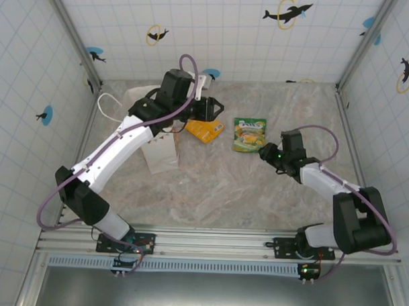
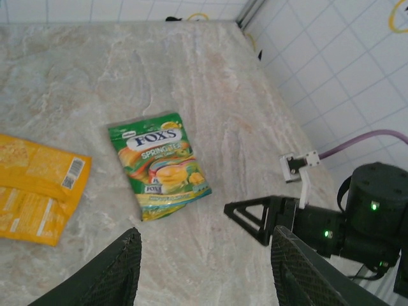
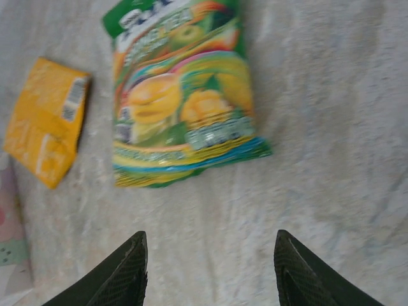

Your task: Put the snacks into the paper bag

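- My left gripper (image 2: 205,233) is spread wide with nothing between its fingers. From the top view it hangs over the far part of the marble table (image 1: 210,193), right by the orange-yellow packet (image 1: 204,129).
- My right gripper (image 3: 210,234) is also wide open and empty, sitting low just short of the green packet (image 3: 182,95).
- The green packet lies flat, label up, right of centre and a small gap away from the orange-yellow one.
- The orange-yellow packet lies flat with its barcode showing, near the paper bag (image 1: 163,155) but outside it.
- The paper bag sits on the left, partly under my left arm (I cannot tell what is inside it).
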Robot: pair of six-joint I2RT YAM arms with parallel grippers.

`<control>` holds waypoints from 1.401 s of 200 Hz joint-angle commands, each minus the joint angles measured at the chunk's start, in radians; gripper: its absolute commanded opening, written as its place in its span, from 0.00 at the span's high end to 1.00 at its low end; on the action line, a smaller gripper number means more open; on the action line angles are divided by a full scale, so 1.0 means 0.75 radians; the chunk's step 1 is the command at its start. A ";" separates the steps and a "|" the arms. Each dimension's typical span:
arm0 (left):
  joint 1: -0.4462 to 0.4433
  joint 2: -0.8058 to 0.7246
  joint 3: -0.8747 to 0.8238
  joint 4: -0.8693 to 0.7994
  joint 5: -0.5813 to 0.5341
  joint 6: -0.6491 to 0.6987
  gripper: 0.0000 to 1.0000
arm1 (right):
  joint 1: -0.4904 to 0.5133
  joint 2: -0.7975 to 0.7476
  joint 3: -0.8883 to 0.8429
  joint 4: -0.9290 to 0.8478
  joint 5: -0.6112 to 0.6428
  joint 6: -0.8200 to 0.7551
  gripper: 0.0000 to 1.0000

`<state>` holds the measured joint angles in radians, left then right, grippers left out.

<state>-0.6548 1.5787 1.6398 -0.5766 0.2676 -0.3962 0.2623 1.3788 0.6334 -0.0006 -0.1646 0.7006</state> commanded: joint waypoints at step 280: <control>-0.021 0.298 0.390 -0.146 0.029 0.084 0.44 | -0.147 0.610 0.626 -0.183 -0.282 -0.565 1.00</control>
<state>-0.6678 1.8050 1.9064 -0.6838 0.3035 -0.3397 0.1539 1.9259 1.1637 -0.1650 -0.3664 0.2684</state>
